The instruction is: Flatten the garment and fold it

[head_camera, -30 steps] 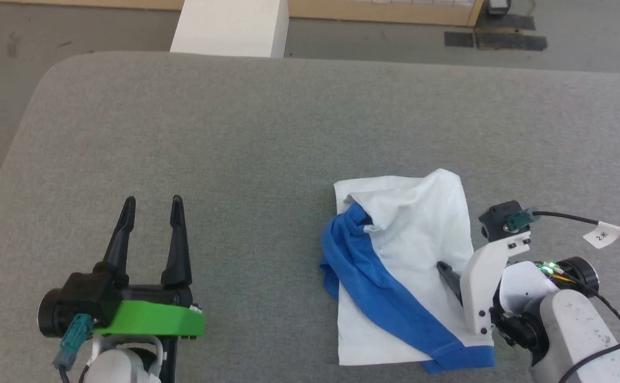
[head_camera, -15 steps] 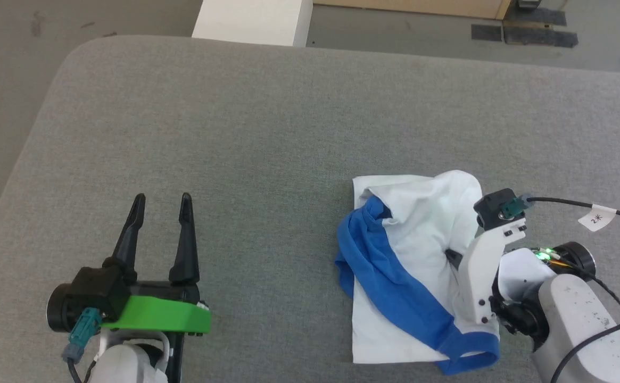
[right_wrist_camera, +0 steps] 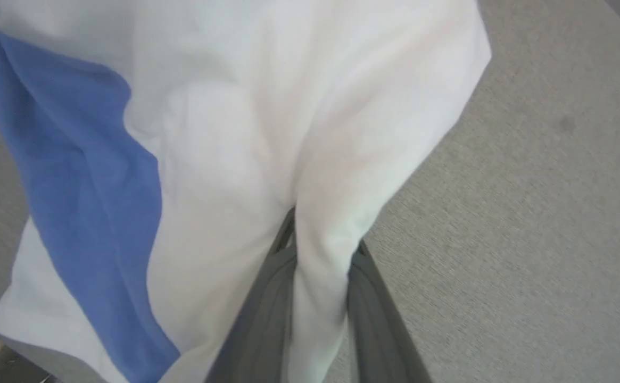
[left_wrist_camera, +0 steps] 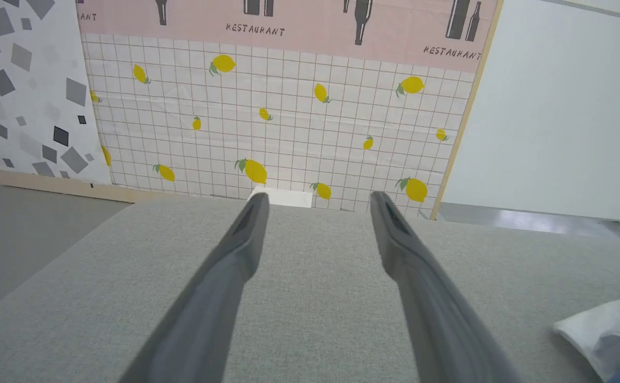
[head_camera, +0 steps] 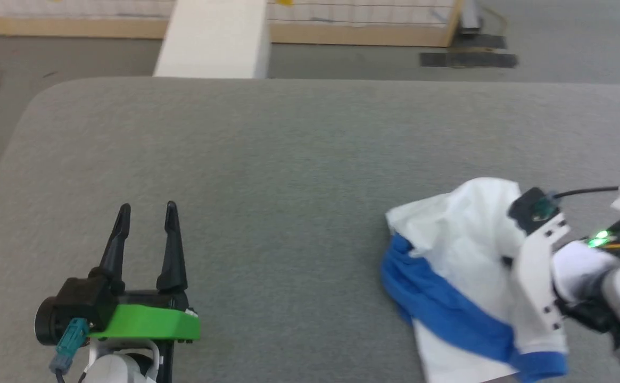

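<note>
White-and-blue garment (head_camera: 464,250) lies bunched at right of grey padded table (head_camera: 267,159). Right gripper (right_wrist_camera: 323,234) pinches a white fold. Left gripper (head_camera: 146,211) spread, empty, well apart. Risk: one-sided pinch slips on lifting; layers drag up tangled.

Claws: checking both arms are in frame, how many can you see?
2. The left claw is open above the table, lower left in the head view; the right claw is shut on the shirt at the right.

Staged lab set: printed restaurant backdrop (left_wrist_camera: 288,106), grey padded table (head_camera: 235,159).
</note>
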